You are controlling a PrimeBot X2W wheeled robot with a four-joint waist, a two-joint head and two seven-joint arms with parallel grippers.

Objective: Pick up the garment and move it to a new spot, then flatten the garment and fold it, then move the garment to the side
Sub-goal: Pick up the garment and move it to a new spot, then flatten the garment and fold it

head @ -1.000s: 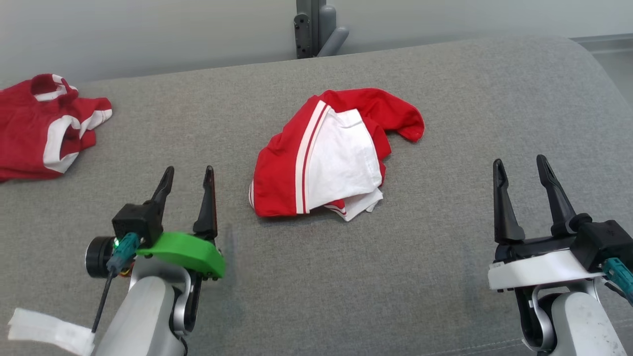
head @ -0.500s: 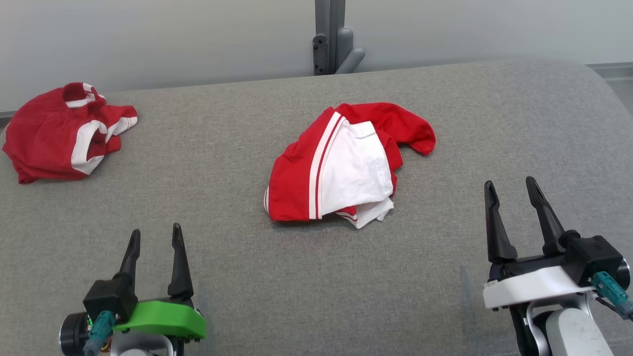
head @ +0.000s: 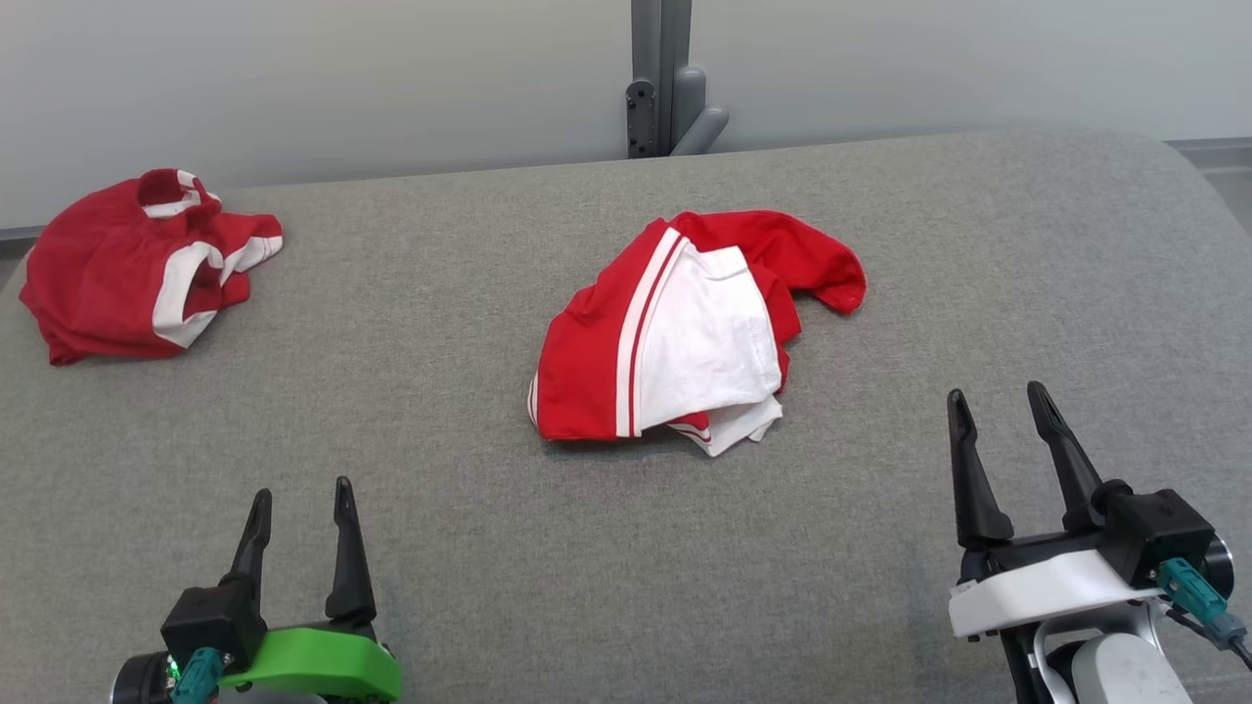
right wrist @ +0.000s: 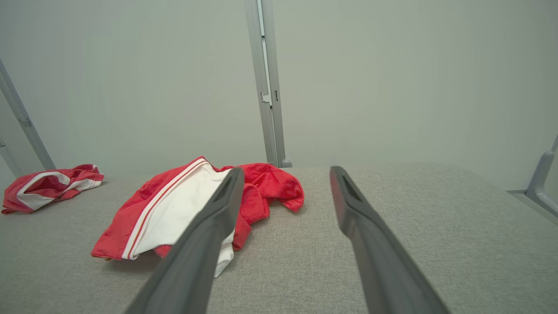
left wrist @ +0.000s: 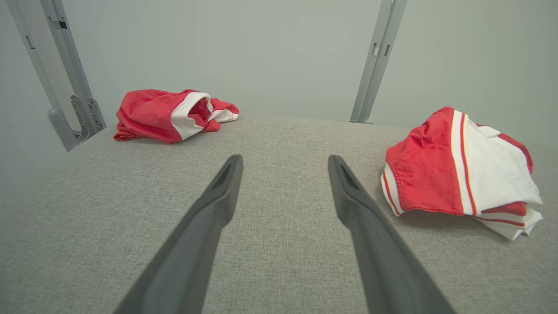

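Head view: red-and-white garment (head: 685, 342) lies crumpled mid-tabletop (head: 440, 489), white panel up, one red flap thrown out to the far right. Near left, the left gripper (head: 300, 494); near right, the right gripper (head: 993, 396). Both sets of fingers are spread wide with nothing between them, well apart from the cloth. A second red garment (head: 127, 274) sits heaped at the far left corner; whether it is spare or already handled, cannot tell. A grey post (head: 660, 78) stands behind the far edge

Left wrist view: fingers (left wrist: 218, 196) wide, bare tabletop between them; the red-and-white garment (left wrist: 431, 174) lies off to their right, untouched

Right wrist view: fingers (right wrist: 353, 205) wide; the red-and-white garment (right wrist: 174, 209) lies beyond and to the left, partly hidden behind one finger

Progress, judged: at the very start for the central piece. Not picked up, not flattened, not folded, not set aside; every step is left

Writing: no brand, label or print legible on either cloth or on the grippers
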